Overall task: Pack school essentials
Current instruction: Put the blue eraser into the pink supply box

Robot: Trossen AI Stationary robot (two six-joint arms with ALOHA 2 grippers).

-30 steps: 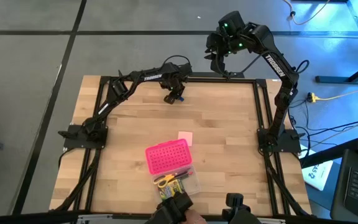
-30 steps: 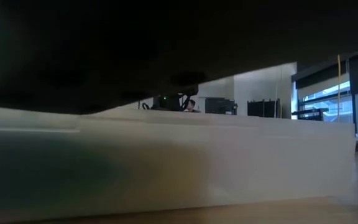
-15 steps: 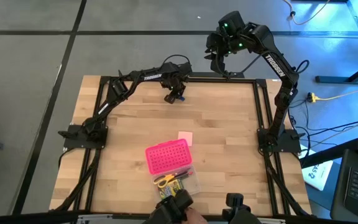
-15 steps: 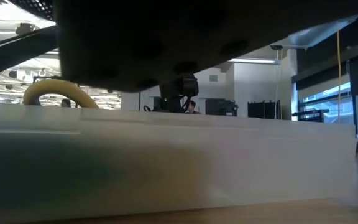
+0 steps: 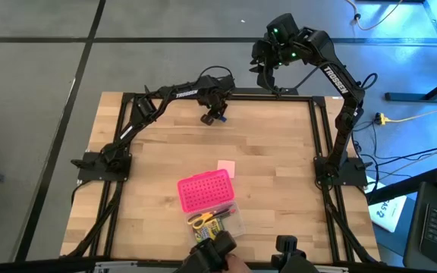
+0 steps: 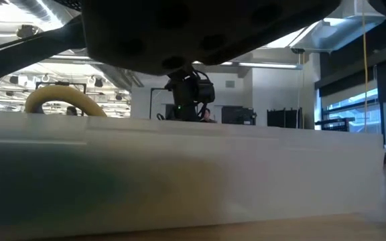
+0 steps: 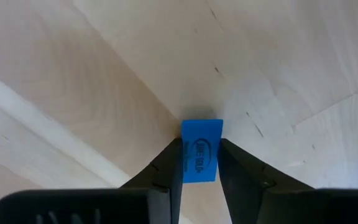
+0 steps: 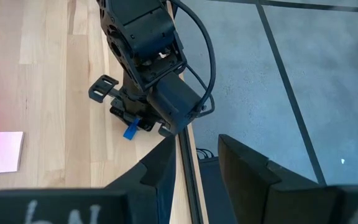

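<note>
The tiny blue piece [image 7: 201, 159] is pinched between the two fingers of the left gripper [image 5: 217, 117], just above the wooden table [image 5: 158, 163], near its far edge and well apart from the pink dotted box [image 5: 205, 191]. The pale pink square pad [image 5: 226, 168] lies just beyond that box; the yellow-handled scissors [image 5: 201, 221] lie in the clear half on its near side. The right gripper [image 5: 265, 73] hangs past the table's far edge, fingers [image 8: 160, 171] parted and holding nothing
</note>
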